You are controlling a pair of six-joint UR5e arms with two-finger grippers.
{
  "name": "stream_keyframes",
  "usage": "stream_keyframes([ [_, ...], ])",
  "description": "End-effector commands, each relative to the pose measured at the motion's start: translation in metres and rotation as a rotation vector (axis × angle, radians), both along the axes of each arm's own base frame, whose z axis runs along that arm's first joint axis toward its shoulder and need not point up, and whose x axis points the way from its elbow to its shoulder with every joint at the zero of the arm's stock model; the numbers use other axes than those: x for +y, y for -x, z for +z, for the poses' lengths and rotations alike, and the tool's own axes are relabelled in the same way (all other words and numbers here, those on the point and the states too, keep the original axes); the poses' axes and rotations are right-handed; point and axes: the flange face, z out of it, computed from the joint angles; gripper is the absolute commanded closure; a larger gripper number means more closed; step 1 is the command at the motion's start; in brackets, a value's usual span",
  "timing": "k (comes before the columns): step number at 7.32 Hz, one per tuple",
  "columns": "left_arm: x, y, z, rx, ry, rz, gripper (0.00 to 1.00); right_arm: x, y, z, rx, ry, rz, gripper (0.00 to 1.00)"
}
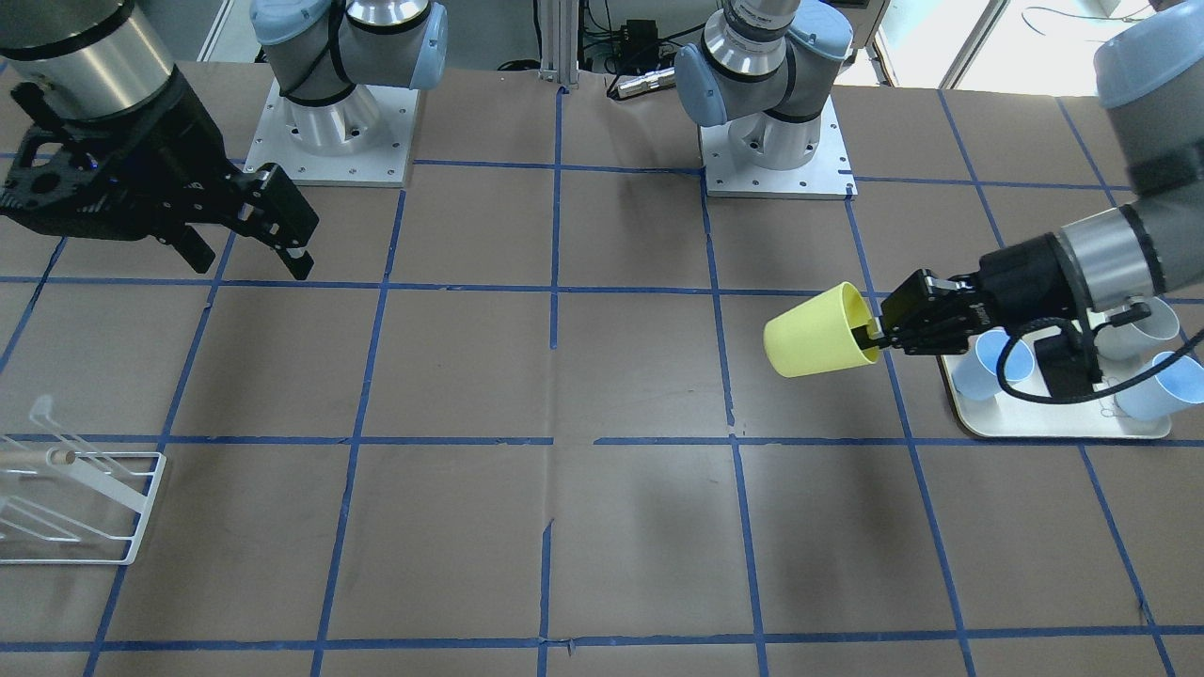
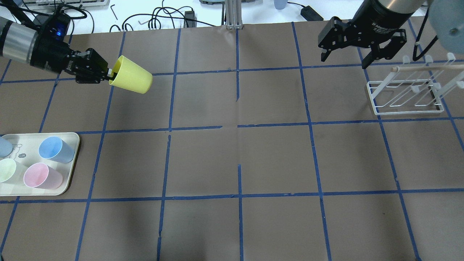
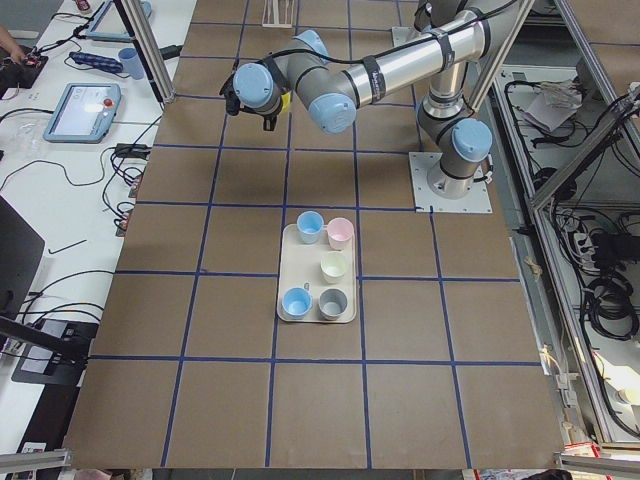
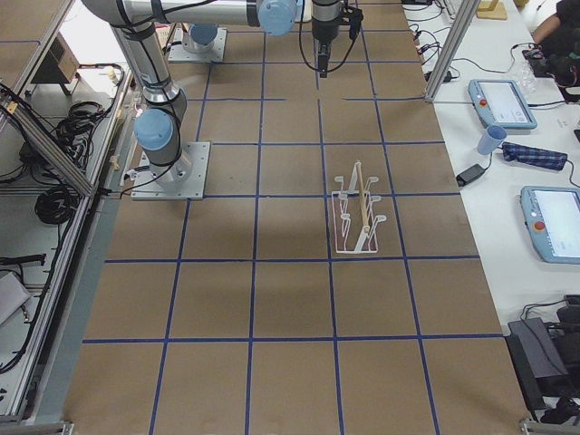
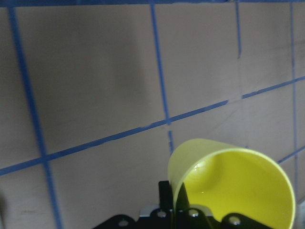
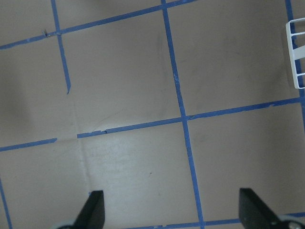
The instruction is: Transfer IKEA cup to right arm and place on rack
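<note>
The bright yellow IKEA cup (image 2: 132,77) hangs tilted on its side above the table, its mouth toward my left gripper (image 2: 108,74). That gripper is shut on the cup's rim, one finger inside the cup. The cup also shows in the front view (image 1: 818,331) and in the left wrist view (image 5: 228,181). My right gripper (image 2: 344,59) is open and empty, in the air just left of the white wire rack (image 2: 406,98) in the overhead view. Its two fingers stand wide apart in the right wrist view (image 6: 174,212). The rack stands empty at the table's right side (image 1: 75,508).
A cream tray (image 2: 72,145) at the near left holds a light blue cup (image 2: 54,149), a pink cup (image 2: 41,175), a pale green cup (image 2: 7,170) and others. Brown paper with blue tape lines covers the table between the arms.
</note>
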Motion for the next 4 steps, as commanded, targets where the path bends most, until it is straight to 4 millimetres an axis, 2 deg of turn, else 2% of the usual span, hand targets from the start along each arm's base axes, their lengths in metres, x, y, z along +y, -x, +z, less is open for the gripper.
stream_keyframes([
  [1, 0.021, 0.058, -0.026, 0.257, -0.007, 0.079, 1.0, -0.001, 0.038, 0.027, -0.164, -0.044, -0.072, 0.0],
  [3, 0.026, 0.139, -0.011, 0.472, 0.017, 0.09, 1.0, 0.001, 0.054, 0.027, -0.375, -0.108, -0.143, 0.0],
  [4, 0.037, 0.171, -0.013, 0.547, 0.007, 0.086, 1.0, 0.005, 0.061, 0.022, -0.512, -0.158, -0.194, 0.0],
])
